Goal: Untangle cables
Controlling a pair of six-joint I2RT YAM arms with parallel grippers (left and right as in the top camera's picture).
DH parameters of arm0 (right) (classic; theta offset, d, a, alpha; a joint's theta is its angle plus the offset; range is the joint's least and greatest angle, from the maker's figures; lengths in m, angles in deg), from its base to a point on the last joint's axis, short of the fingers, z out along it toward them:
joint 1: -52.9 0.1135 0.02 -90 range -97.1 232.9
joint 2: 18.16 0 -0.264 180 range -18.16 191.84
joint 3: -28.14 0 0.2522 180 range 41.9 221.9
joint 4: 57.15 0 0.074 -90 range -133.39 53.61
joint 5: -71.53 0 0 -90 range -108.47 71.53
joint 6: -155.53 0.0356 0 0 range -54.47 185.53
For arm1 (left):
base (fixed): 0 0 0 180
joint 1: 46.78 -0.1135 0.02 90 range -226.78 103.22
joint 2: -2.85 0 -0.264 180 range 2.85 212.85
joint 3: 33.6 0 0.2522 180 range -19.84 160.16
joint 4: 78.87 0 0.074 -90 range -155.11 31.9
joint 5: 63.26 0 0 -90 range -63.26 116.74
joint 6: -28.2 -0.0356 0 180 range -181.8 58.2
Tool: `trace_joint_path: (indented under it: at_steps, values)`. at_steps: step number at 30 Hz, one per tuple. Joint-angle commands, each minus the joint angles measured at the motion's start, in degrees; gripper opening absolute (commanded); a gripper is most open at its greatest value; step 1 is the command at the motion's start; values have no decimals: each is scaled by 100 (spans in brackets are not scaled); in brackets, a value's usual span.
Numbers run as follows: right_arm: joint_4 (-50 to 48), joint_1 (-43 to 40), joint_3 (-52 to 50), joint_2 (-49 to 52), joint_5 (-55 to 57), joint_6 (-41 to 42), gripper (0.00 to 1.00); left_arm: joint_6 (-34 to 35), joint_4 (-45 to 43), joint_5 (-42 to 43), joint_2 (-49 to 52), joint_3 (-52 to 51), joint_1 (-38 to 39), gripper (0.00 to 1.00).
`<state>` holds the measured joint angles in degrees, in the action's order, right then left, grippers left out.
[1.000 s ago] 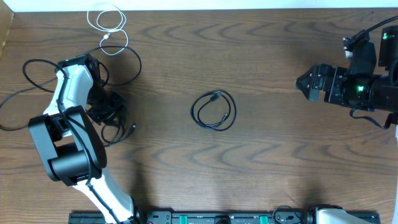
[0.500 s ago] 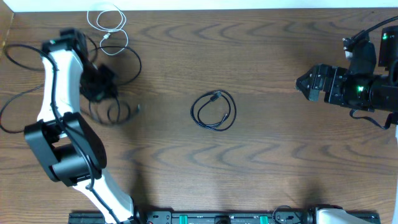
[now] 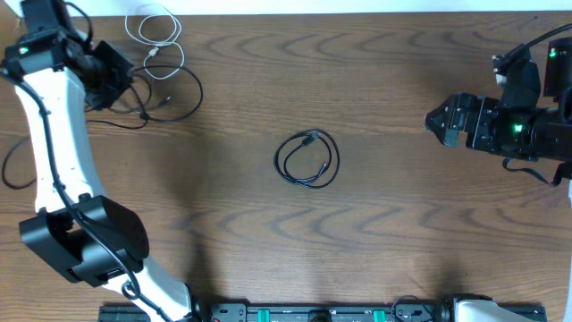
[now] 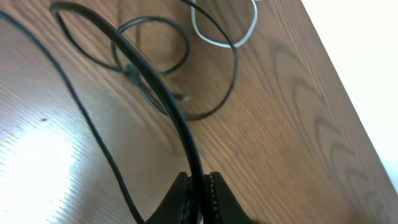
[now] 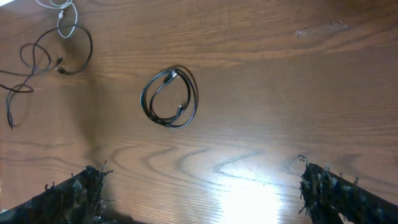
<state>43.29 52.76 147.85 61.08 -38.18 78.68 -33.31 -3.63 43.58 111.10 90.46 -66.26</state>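
Observation:
My left gripper [image 3: 112,76] is at the far left of the table, shut on a black cable [image 4: 155,87] that it holds raised; its jaws [image 4: 198,196] clamp the cord in the left wrist view. That black cable [image 3: 170,94] trails in loose loops below a white cable [image 3: 154,29] coiled at the back edge; the white cable also shows in the left wrist view [image 4: 224,34]. A second black cable [image 3: 307,158] lies coiled at the table's middle, and it also shows in the right wrist view [image 5: 169,98]. My right gripper [image 3: 438,121] is open and empty at the far right, its fingers wide apart [image 5: 205,186].
A thick black arm wire [image 3: 13,161] loops at the left edge. The wooden table [image 3: 375,233] ends at a white back edge. A black rail with green parts [image 3: 313,313] runs along the front.
My left gripper has swung from the left middle up to the back left corner, dragging the black cable with it and stretching its loops. The right arm has not moved.

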Motion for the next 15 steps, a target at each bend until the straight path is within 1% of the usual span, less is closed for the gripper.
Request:
trace_joint_path:
  at_steps: [1,5,6,7,8,9,10,11,12,15]
  values:
    - [-13,101,-4,-9,-20,-57,99,-37,-9,-136,79,22,-70,8]
    - [-13,98,-4,-9,-20,-55,99,-39,-33,-310,234,-70,-50,8]
    - [-13,101,-4,-9,-20,-55,99,-44,-22,-315,297,-72,-46,14]
    - [-15,101,-4,-9,-20,-55,99,-50,0,-315,363,-81,-46,28]
    - [-15,101,-4,-9,-20,-55,99,-59,9,-315,407,-90,-48,38]
    - [-13,101,-4,-9,-20,-55,99,-61,11,-317,455,-101,-48,55]
    - [-11,101,-4,-9,-20,-55,99,-59,17,-317,485,-101,-48,76]
    - [-9,101,-4,-9,-20,-55,99,-61,17,-315,511,-101,-48,89]
    - [-7,101,-4,-9,-20,-55,99,-61,17,-315,525,-101,-48,91]
    - [-7,101,-4,-9,-22,-52,99,-81,55,-302,522,-101,-48,92]
